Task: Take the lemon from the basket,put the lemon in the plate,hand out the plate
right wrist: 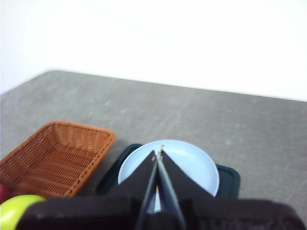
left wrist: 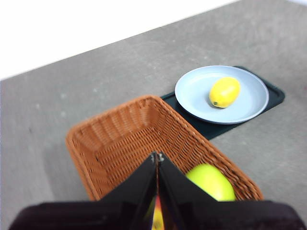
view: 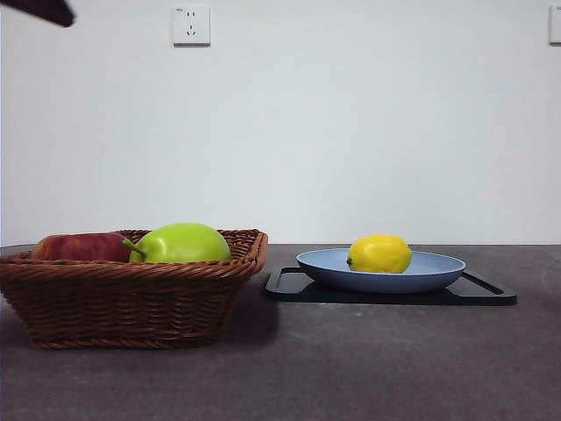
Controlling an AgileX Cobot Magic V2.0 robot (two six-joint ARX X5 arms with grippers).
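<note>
Nearest us, the wicker basket (view: 131, 294) sits on the grey surface (view: 351, 368), holding a green fruit (view: 181, 243) and a red apple (view: 81, 247). Beside it, apart, we note the lemon (view: 379, 253) lying in the blue plate (view: 438, 270), which rests on a black tray (view: 486, 294). Left pincer (left wrist: 157, 155) hangs above the basket, jaws pressed together; right pincer (right wrist: 159, 149), likewise pressed together, hangs over the plate.

A plain white wall (view: 351, 132) rises behind the dark grey speckled table (view: 351, 368), carrying a white power socket (view: 191, 25) high up and part of a second white fitting (view: 555, 24) at the edge.
</note>
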